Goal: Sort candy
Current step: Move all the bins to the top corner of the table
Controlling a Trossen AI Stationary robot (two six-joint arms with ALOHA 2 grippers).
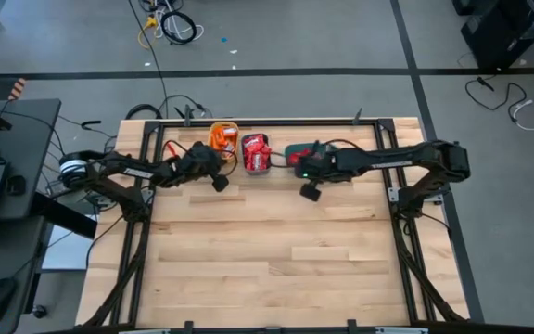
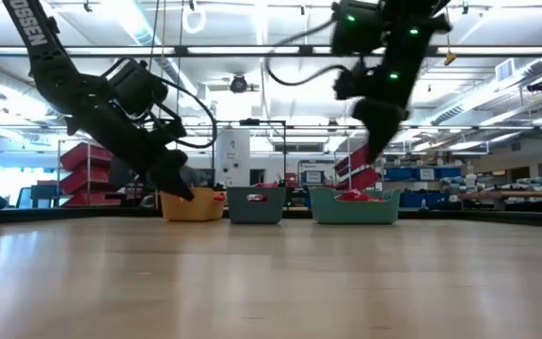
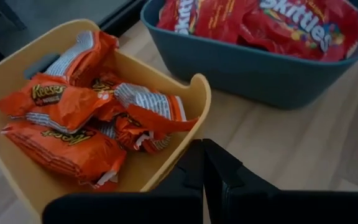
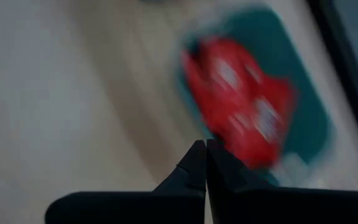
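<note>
All the candy sits in 3 bins in a row at the far edge of the table: orange packets in the yellow bin, red packets in the middle blue-grey bin, and more red candy in the teal bin. No loose piece shows on the bare wood, so the sorting looks finished or nearly so.

The left gripper hangs just beside the yellow bin's near wall, jaws pressed together and empty. The right gripper hovers near the teal bin, jaws likewise pressed together, nothing between them.

The risk now is a knock. The left fingers are close to the light yellow bin, and a sideways or downward sweep could push or tip it, spilling the orange packets. The right arm swinging low could clip the teal bin's rim.
</note>
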